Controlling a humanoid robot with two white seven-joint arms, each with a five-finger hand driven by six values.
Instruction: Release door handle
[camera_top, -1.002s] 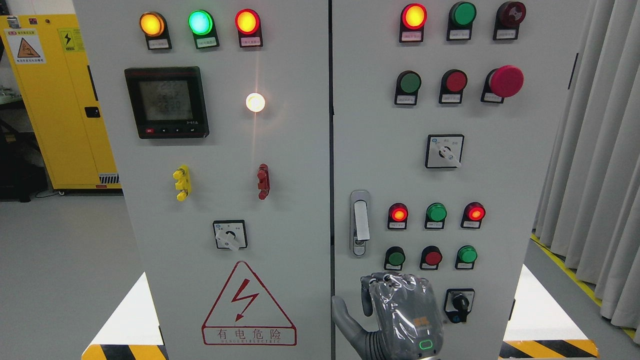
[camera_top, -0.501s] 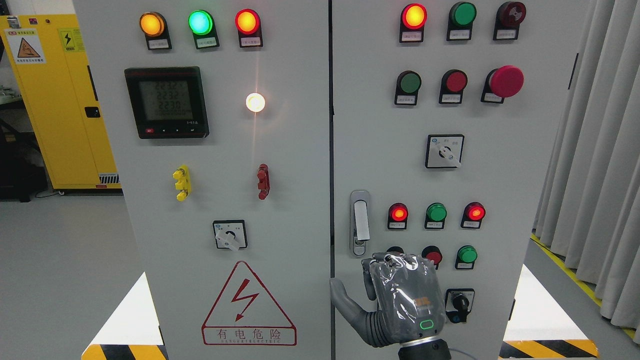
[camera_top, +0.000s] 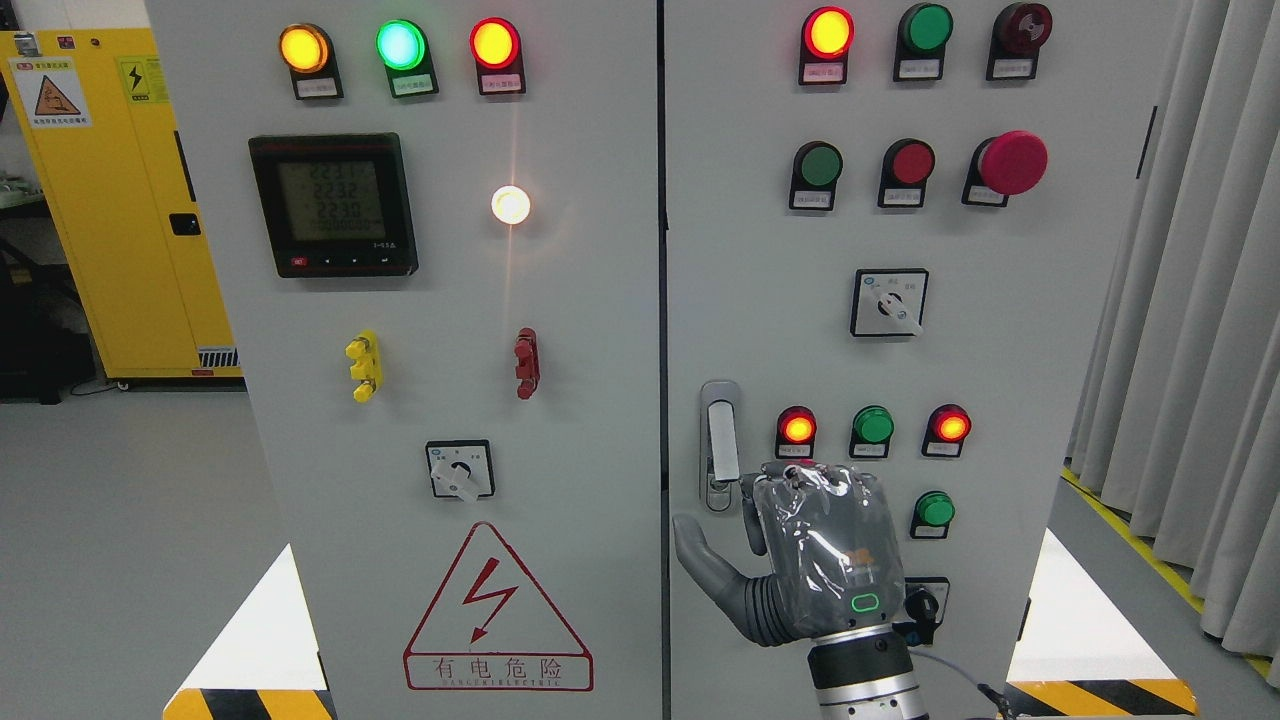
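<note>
Hand in play: the right hand (camera_top: 815, 560), its arm coming up from the bottom edge right of centre; the left one is nowhere in sight

Where the handle is: the door handle (camera_top: 721, 445) sits low on the right-hand door (camera_top: 1000, 400) of the cabinet, just beside the seam between the two doors and left of the red lamp (camera_top: 797, 428)

Handle from hand: at about 11 o'clock from the back of the palm, just beside it and slightly above; the topmost knuckles sit level with the handle's lower end

Contact: nothing grips the handle; from where I stand the hand looks just clear of it, though whether a fingertip brushes the bottom lock part I cannot tell

Long axis: the handle runs straight up and down, 12 to 6 o'clock, lying flush in its recess

Hand state: back of the hand faces us, fingers curled over at the top, thumb stuck out toward 9 o'clock; it holds nothing

Handle's look: a slim pale lever in a rounded silver-grey plate, with a small lock barrel at the 6 o'clock end

My read: the hand is still coming up to the handle, which stands free and the door shut; what remains is bringing the hand to the lever without catching the green button (camera_top: 934, 510) just to its right
</note>
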